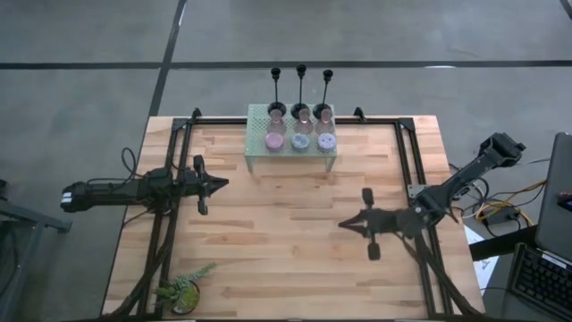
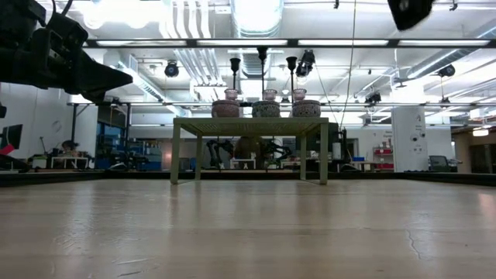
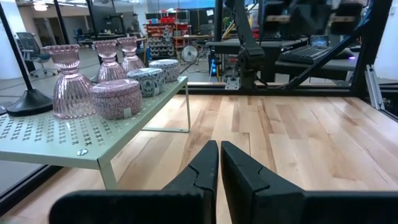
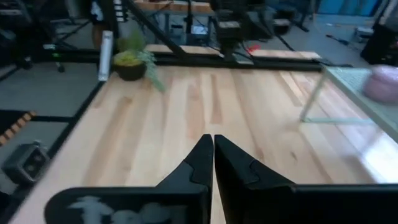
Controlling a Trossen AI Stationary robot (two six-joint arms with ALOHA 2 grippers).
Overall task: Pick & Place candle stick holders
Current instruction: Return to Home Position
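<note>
- You had all nine candle stick holders (image 1: 301, 125) standing on the pale green mesh rack (image 1: 256, 130), set in three rows of three.
- The three black holders (image 1: 301, 70), each a round base with a tall thin stem, stood upright in the row at the rack's far edge. In the left wrist view one black base (image 3: 28, 102) sat on the mesh just beside a cup.
- The three pinkish ribbed cups (image 3: 67, 81) made the middle row, all upright.
- The three squat pucks (image 1: 301, 140) filled the row nearest the arms, one in front of each cup. You could not tell whether puck and cup touched.
- The rack stood on its legs at the far middle of the desk (image 1: 295, 259), with its top raised above the wood.
- Your left end effector (image 1: 223, 183) hung over the left part of the desk, pointing toward the middle and well apart from the rack. Its fingers (image 3: 205, 168) were drawn together with barely a sliver between them, and they held nothing.
- Your right end effector (image 1: 344, 224) hung over the right part of the desk, pointing toward the left arm's side. Its fingers (image 4: 199, 158) were pressed together and empty.
- The small green potted plant (image 1: 183, 291) stood at the desk's near left corner, well apart from the rack and both arms.
</note>
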